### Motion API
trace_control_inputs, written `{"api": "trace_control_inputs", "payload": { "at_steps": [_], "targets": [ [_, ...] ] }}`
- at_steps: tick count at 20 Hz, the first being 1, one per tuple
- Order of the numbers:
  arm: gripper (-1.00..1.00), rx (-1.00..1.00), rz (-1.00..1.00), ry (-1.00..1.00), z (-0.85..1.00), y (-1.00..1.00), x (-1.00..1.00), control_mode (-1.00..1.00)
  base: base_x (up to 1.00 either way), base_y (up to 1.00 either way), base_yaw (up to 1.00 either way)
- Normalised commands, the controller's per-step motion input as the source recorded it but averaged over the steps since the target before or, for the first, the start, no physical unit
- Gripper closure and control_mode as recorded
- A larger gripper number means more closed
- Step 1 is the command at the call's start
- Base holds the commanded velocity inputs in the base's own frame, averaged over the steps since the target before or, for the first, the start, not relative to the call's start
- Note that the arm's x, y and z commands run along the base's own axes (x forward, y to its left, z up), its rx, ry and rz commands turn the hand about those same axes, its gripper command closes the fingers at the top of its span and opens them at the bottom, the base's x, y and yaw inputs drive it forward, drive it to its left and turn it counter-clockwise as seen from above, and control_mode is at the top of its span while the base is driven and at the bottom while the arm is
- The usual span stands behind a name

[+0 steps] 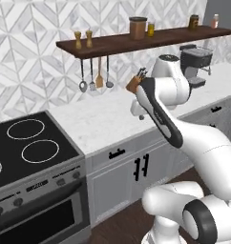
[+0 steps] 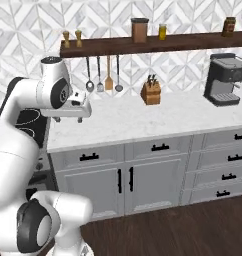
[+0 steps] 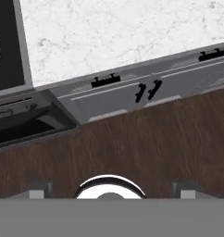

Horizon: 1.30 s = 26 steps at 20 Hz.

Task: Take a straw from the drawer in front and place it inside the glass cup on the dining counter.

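The drawer (image 1: 118, 153) is a shallow light-grey front with a small black handle, just under the marble worktop and right of the stove; it is shut. It also appears in the right base view, drawer (image 2: 88, 157), and in the hand view, drawer (image 3: 104, 85). My gripper (image 2: 77, 116) hangs pointing down above the floor, in front of that drawer. In the hand view the gripper (image 3: 111, 190) is open, its two fingertips (image 3: 37, 190) far apart with nothing between them. The straw is hidden. The glass cup and dining counter are out of view.
A black cooktop and oven (image 1: 31, 157) stand left of the drawer. Grey cabinet doors (image 2: 125, 182) sit below it, with more drawers (image 2: 228, 160) to the right. A knife block (image 2: 151, 92), coffee machine (image 2: 225, 80) and wall shelf (image 2: 153, 44) lie behind. Dark wood floor (image 3: 146, 148) below.
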Motion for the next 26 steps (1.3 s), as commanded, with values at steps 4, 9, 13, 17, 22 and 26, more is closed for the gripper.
{"api": "trace_control_inputs", "payload": {
  "at_steps": [4, 9, 13, 17, 22, 26],
  "targets": [
    [-1.00, 0.00, 0.00, 0.00, 0.00, 0.00, 0.00, 1.00, -0.18, 0.78, -0.61],
    [-1.00, 0.00, 0.00, 0.00, 0.00, 0.00, 0.00, 1.00, -0.11, 0.77, -0.58],
    [-1.00, 0.00, 0.00, 0.00, 0.00, 0.00, 0.00, 1.00, -0.16, 0.93, -0.52],
    [-1.00, 0.00, 0.00, 0.00, 0.00, 0.00, 0.00, 1.00, -0.12, 0.96, -0.45],
    [-1.00, 0.00, 0.00, 0.00, 0.00, 0.00, 0.00, 1.00, 0.23, 0.76, -0.12],
    [-1.00, 0.00, 0.00, 0.00, 0.00, 0.00, 0.00, 1.00, 0.03, 0.43, 0.00]
  ]
}}
